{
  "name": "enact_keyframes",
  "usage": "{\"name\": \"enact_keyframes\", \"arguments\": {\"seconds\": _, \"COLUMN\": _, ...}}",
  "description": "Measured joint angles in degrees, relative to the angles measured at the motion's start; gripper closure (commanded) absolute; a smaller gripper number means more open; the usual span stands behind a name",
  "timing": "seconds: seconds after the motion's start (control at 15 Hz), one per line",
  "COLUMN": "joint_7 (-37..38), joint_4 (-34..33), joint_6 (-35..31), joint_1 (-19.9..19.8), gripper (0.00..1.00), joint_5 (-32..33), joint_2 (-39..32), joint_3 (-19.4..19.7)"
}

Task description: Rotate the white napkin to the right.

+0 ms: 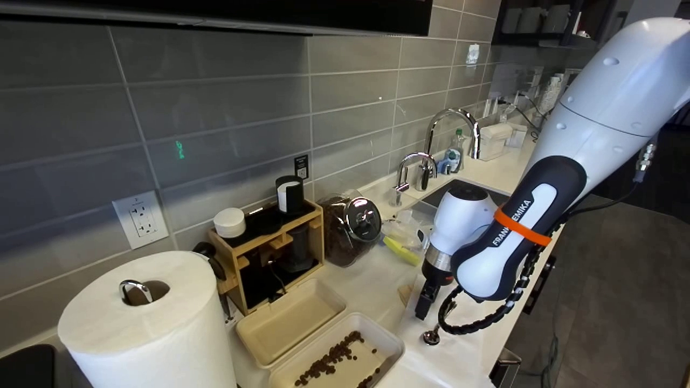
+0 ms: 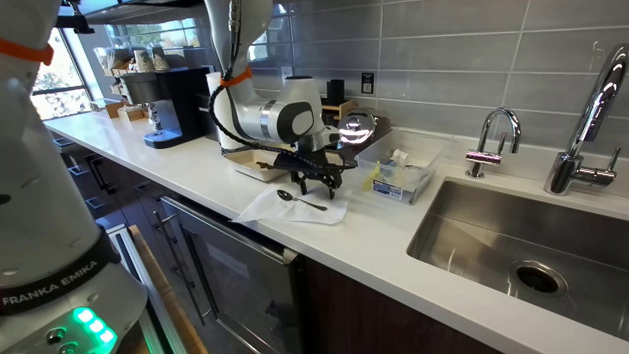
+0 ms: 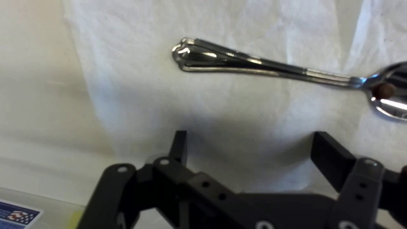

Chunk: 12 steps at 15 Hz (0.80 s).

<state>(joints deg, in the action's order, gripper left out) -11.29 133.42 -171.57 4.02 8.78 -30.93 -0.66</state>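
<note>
The white napkin (image 2: pixel 270 209) lies slightly wrinkled on the counter, one corner at the counter's front edge in an exterior view. It also shows in an exterior view (image 1: pixel 426 364) and fills much of the wrist view (image 3: pixel 222 101). A metal spoon (image 2: pixel 307 202) lies on the napkin; its handle shows in the wrist view (image 3: pixel 260 66). My gripper (image 2: pixel 317 193) points down over the napkin's back part, beside the spoon. In the wrist view the gripper's fingers (image 3: pixel 250 133) are wide apart with only napkin below between them. Whether the fingertips touch the napkin I cannot tell.
A pale tray (image 1: pixel 401 345) with dark bits stands beside the napkin. A clear plastic bin (image 2: pixel 413 189) stands close on the gripper's sink side. The steel sink (image 2: pixel 442 216), a paper towel roll (image 1: pixel 151 323), a wooden organiser (image 1: pixel 318 231) and a glass jar (image 1: pixel 339 231) are around.
</note>
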Motion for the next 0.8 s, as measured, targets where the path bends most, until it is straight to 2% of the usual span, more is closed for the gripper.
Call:
{"name": "enact_keyframes", "arguments": {"seconds": 0.4, "joint_7": 0.3, "joint_4": -0.9, "joint_6": 0.0, "joint_1": -0.2, "gripper": 0.0, "joint_5": -0.2, "joint_2": -1.3, "joint_3": -0.9}}
{"name": "enact_keyframes", "arguments": {"seconds": 0.8, "joint_7": 5.4, "joint_4": -2.7, "joint_6": 1.6, "joint_1": -0.6, "gripper": 0.0, "joint_5": -3.1, "joint_2": -3.5, "joint_3": -1.4}}
